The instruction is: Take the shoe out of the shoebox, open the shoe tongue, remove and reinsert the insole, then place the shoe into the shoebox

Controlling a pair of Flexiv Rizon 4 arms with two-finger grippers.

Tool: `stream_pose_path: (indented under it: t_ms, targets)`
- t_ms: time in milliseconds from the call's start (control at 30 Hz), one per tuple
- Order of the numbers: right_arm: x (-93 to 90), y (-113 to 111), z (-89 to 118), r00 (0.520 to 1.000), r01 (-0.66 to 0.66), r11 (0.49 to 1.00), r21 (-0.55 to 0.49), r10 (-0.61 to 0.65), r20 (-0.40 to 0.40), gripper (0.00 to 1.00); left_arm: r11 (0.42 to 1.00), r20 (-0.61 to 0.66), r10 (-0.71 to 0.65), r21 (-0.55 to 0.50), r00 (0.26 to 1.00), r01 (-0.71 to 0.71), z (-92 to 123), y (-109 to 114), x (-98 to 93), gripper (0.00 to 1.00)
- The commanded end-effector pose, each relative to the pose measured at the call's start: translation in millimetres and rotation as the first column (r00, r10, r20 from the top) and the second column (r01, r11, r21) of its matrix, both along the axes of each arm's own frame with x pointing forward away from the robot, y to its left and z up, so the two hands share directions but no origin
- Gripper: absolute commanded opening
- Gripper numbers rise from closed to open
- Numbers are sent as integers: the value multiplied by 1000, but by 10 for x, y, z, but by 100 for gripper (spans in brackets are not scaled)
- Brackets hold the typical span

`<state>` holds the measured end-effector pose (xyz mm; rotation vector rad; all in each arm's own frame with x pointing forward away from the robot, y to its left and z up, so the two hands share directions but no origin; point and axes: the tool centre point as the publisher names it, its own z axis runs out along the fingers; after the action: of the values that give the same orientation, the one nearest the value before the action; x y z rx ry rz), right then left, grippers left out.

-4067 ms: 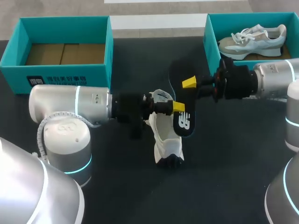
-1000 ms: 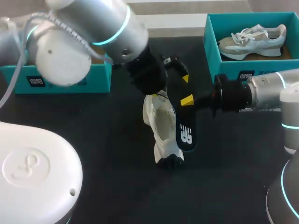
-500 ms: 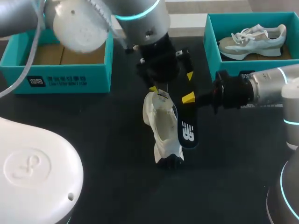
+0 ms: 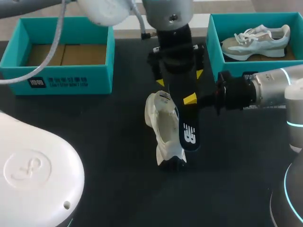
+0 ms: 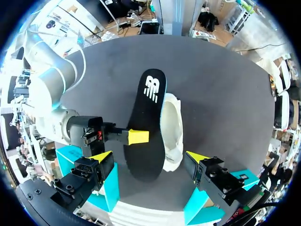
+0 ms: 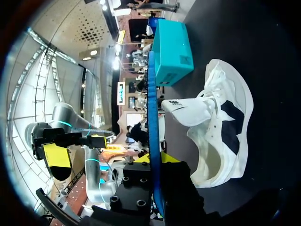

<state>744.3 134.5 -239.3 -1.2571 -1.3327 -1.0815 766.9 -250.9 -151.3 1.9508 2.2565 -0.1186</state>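
Insole (image 4: pixel 188 135) pinched by right gripper (image 4: pixel 190 100) beside shoe (image 4: pixel 163 125) on black table (image 4: pixel 94 137); left gripper (image 4: pixel 180 79) spread apart.

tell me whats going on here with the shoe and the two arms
The right tool is shut on the black insole, holding it just beside the white shoe, which lies on the table. The insole is out of the shoe. The left tool hangs open above them, gripping nothing. A second shoe sits in the teal shoebox on the right.
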Motion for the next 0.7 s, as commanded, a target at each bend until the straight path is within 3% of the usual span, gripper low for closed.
stream_pose_path:
  t_ms: [33, 500, 700]
  targets:
    - [1, 12, 5, 1000, -3, 1000, -3, 3, -1, 0, 998, -9, -5, 60, 1000, 5, -43, -129, 58, 100]
    - [10, 2, 10, 1000, -3, 1000, -3, 3, 0, 0, 999, 1, -12, 34, 1000, 12, -77, -173, 100, 100]
    - [15, -29, 3, 1000, -1, 1000, -4, 1, -5, 0, 990, -41, 19, -140, 999, -24, -119, -82, 121, 100]
